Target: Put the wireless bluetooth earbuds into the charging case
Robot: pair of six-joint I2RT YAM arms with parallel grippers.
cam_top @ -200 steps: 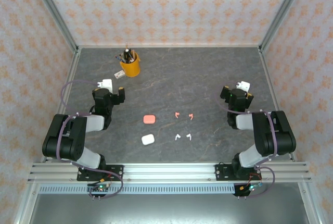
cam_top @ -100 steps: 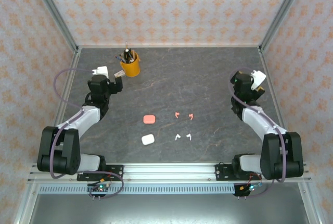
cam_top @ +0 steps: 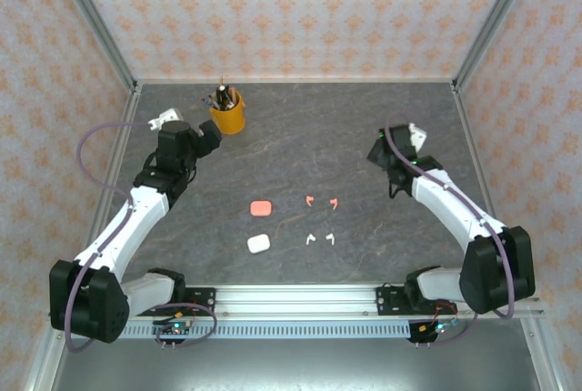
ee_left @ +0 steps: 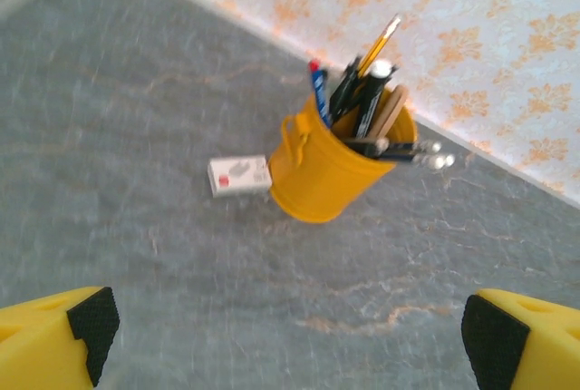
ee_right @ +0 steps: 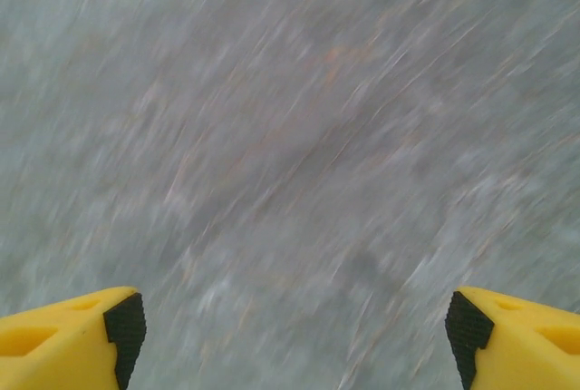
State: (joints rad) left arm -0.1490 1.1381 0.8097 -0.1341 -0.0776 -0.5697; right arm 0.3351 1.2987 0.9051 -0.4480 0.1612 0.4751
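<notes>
Centrally, pink earbuds (cam_top: 310, 200) and white earbuds (cam_top: 310, 239) are lying loose right of pink case (cam_top: 261, 208) and white case (cam_top: 258, 243), yellow cup (ee_left: 317, 177) upper left holding pens (ee_left: 349, 91), left gripper (ee_left: 285, 326) and right gripper (ee_right: 290, 326) gaping wide.

Glossy yellow metal pencil cup (ee_left: 337, 168) on matt grey stone-veined tabletop (cam_top: 309, 127)
</notes>
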